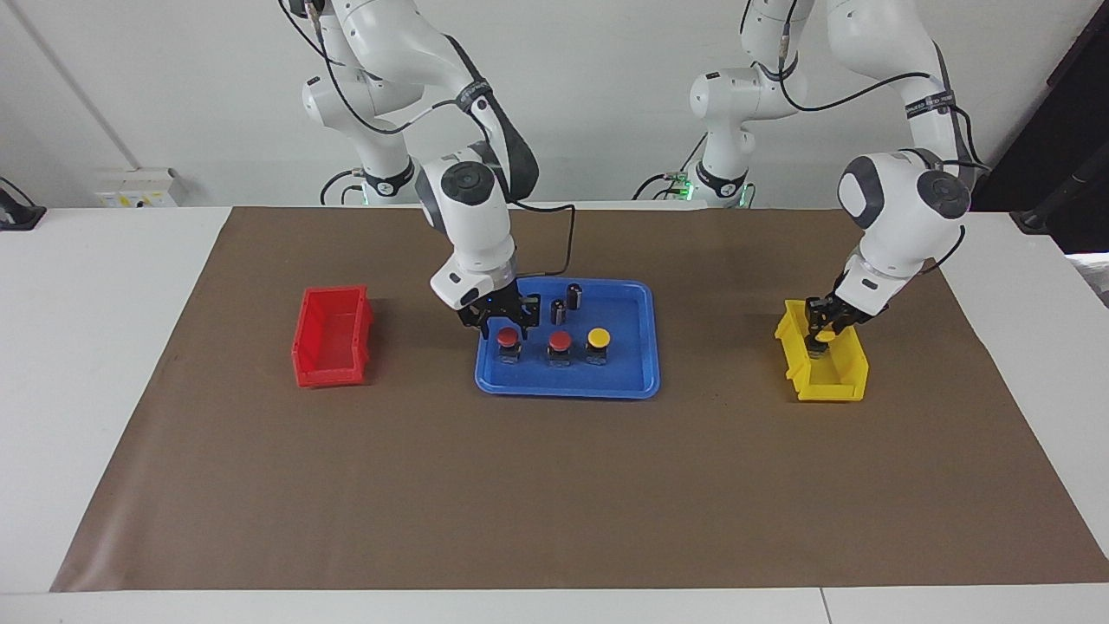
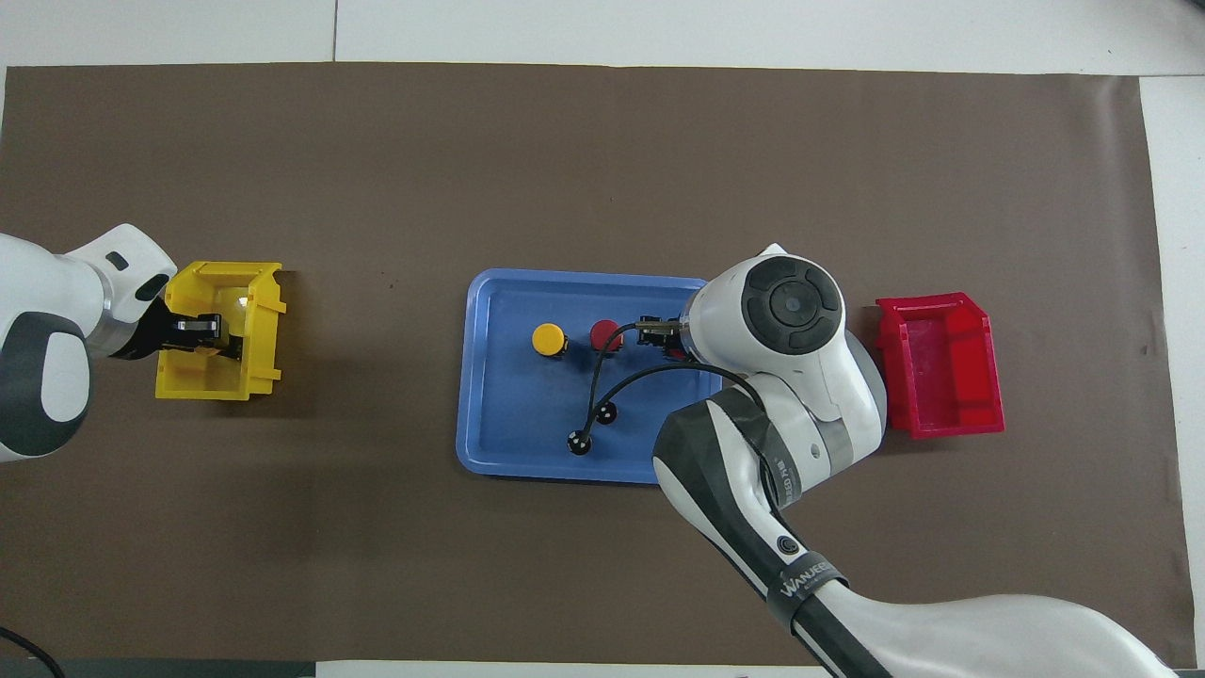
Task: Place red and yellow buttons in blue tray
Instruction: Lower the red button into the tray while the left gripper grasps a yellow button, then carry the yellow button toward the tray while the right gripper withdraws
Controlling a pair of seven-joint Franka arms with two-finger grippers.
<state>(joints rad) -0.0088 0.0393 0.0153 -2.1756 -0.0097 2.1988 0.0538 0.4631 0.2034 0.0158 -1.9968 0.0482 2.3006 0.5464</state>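
The blue tray (image 1: 625, 368) lies mid-table and also shows in the overhead view (image 2: 508, 419). In it stand a yellow button (image 1: 598, 339) (image 2: 549, 339) and two red buttons (image 1: 560, 341) (image 1: 509, 337) in a row. My right gripper (image 1: 506, 322) is open, low over the tray, its fingers on either side of the red button toward the right arm's end. From overhead the right gripper (image 2: 662, 339) mostly hides that button. My left gripper (image 1: 821, 334) (image 2: 218, 334) is down in the yellow bin (image 1: 845, 383), shut on the second yellow button (image 1: 826, 336).
Two small dark capless cylinders (image 1: 573, 295) (image 1: 558, 310) stand in the tray, nearer to the robots than the buttons. A red bin (image 1: 333, 340) (image 2: 941, 367) sits toward the right arm's end. A brown mat (image 1: 554, 485) covers the table.
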